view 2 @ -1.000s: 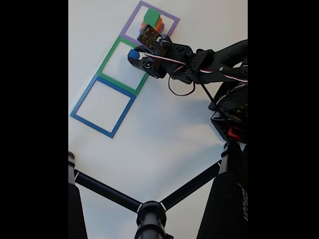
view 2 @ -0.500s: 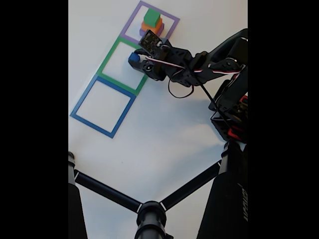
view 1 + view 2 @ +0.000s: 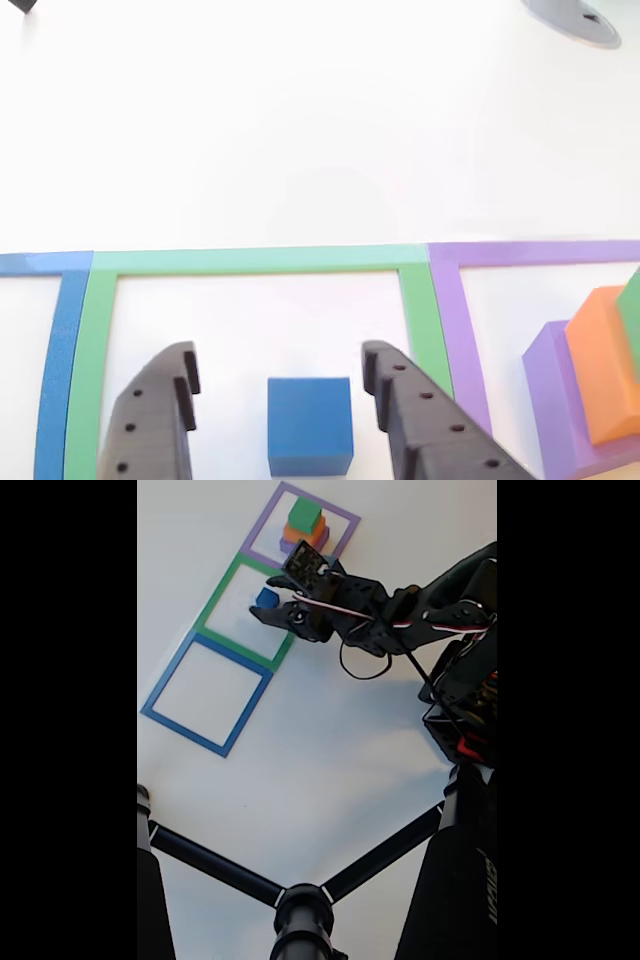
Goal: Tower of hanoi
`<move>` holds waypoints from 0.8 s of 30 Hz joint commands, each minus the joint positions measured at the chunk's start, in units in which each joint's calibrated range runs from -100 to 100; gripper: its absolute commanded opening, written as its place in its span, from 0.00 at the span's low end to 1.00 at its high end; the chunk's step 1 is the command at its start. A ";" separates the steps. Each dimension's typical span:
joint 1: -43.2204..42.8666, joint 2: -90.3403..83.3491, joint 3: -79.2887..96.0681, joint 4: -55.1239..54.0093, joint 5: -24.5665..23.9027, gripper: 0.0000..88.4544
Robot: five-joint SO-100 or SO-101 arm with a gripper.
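Observation:
The small blue cube (image 3: 310, 424) rests on the white table inside the green square outline (image 3: 250, 260), close to its right side in the other view. My gripper (image 3: 278, 352) is open, one black finger on each side of the cube, with a gap to both. In the fixed view the blue cube (image 3: 267, 598) lies in the green outline (image 3: 215, 605) between the spread fingers of the gripper (image 3: 272, 600). The green block (image 3: 305, 514) sits on the orange block (image 3: 310, 533), which sits on the purple block (image 3: 288, 546), inside the purple outline (image 3: 262, 525).
An empty blue outline (image 3: 165, 685) adjoins the green one on the near side. Black tripod legs (image 3: 300, 905) cross the bottom of the fixed view and the arm's base (image 3: 465, 710) stands at right. A grey disc (image 3: 575, 18) lies on the far table.
The gripper lowered the blue cube into the green outline and opened. The cube now stands free on the table between the fingers.

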 commanded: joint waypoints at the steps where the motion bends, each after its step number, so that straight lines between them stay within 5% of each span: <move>1: 0.50 -10.56 0.98 1.67 0.36 0.27; 11: 3.00 -41.17 -6.84 44.26 0.36 0.15; 15: 4.43 -46.49 -15.84 60.13 0.36 0.02; 24: 15.27 -50.29 -42.65 95.44 0.36 0.01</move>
